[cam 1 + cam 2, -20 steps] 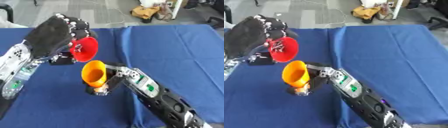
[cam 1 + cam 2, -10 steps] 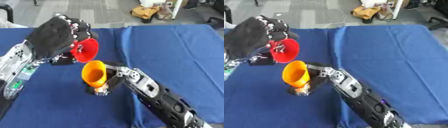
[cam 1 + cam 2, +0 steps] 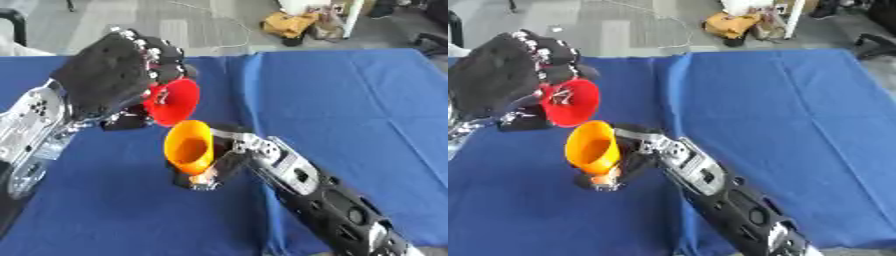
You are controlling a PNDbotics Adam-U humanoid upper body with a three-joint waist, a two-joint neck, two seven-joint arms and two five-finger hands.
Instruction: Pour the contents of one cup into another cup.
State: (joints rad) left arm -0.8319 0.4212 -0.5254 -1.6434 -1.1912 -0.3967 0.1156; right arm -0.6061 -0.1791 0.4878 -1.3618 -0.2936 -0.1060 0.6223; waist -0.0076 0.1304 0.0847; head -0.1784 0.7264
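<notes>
My left hand is curled round a red cup, which it holds in the air tipped on its side with the mouth facing right and down. Just below it is an orange cup, held in the air above the blue table, leaning a little to the right. My right hand is wrapped round the orange cup's lower part from the right. The red cup's rim hangs right above the orange cup's rim. The orange cup looks empty inside; the red cup's inside is only partly visible.
A fold runs down the blue cloth behind the cups. Beyond the table's far edge is grey floor with a yellow and tan heap and a white post. A dark chair part shows at the far left.
The red cup has tilted slightly further in my left hand, its mouth a little lower towards the orange cup. My right hand and the orange cup have stayed put.
</notes>
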